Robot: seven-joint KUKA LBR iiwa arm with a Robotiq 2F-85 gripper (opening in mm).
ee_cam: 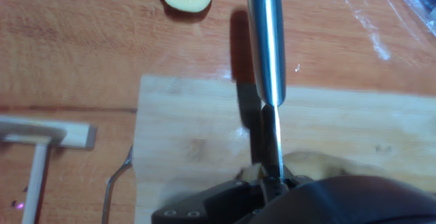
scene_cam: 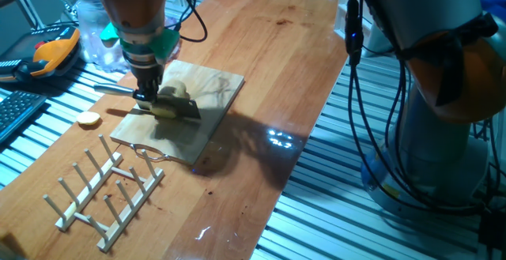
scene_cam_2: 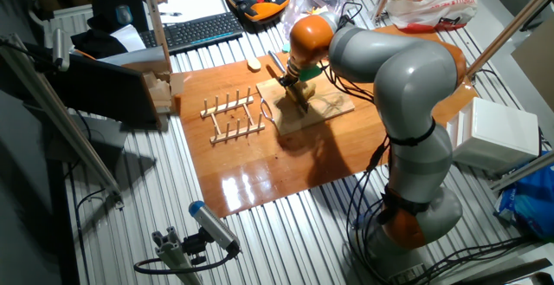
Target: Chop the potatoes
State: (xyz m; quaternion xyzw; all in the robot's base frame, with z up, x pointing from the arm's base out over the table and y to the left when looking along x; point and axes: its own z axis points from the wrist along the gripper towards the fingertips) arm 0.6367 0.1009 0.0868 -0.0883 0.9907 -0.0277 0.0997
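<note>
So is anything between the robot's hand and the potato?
Only the knife it grips. The hand holds the blade right on the pale yellow-tan potato on the light wooden cutting board; nothing else visible stands between them.

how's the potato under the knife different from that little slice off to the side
The potato lies on the cutting board, under the knife at the gripper; the slice lies apart on the bare table, off the board.
The potato is a rounded lump, larger; the slice is small and flat.
The potato is partly hidden by blade and gripper; the slice is in full view.
Both are pale yellow.
</note>
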